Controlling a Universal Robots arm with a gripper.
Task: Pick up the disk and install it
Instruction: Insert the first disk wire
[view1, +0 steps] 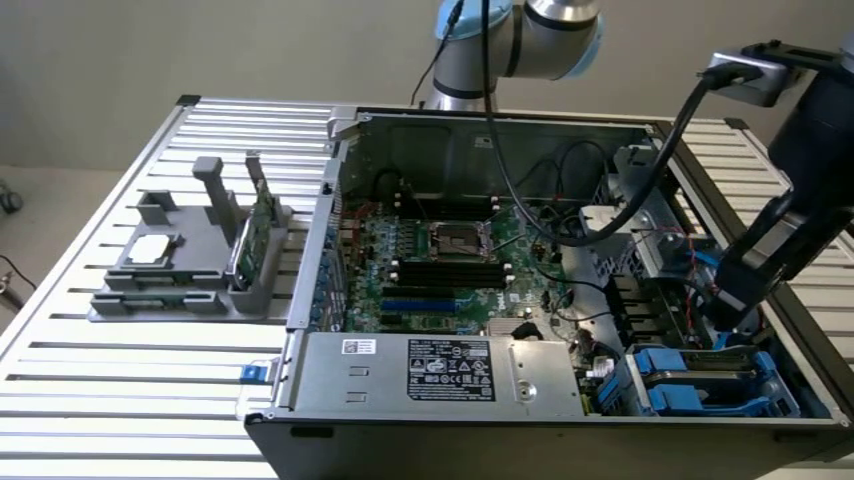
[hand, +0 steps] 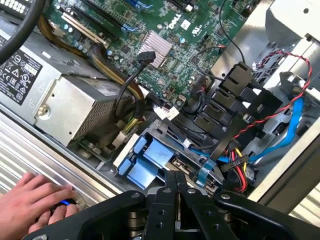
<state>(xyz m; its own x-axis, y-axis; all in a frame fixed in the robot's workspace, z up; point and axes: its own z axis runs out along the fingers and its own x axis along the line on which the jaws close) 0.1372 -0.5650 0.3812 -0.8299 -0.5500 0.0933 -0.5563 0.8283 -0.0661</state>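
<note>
Hand (hand: 177, 182) closed above what looks like the disk (hand: 150, 159), cables (hand: 226, 145) crowding beside.

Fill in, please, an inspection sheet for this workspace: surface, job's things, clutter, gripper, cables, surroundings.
Surface: slatted table, bearing an open case.
Job's things: disk in blue frame, lying in the case's bay.
Clutter: grey fixture with a chip and a card.
Gripper: gripper shut, empty, over the bay.
Cables: red, blue and black cables beside the bay.
Surroundings: a hand at the case's edge.
</note>
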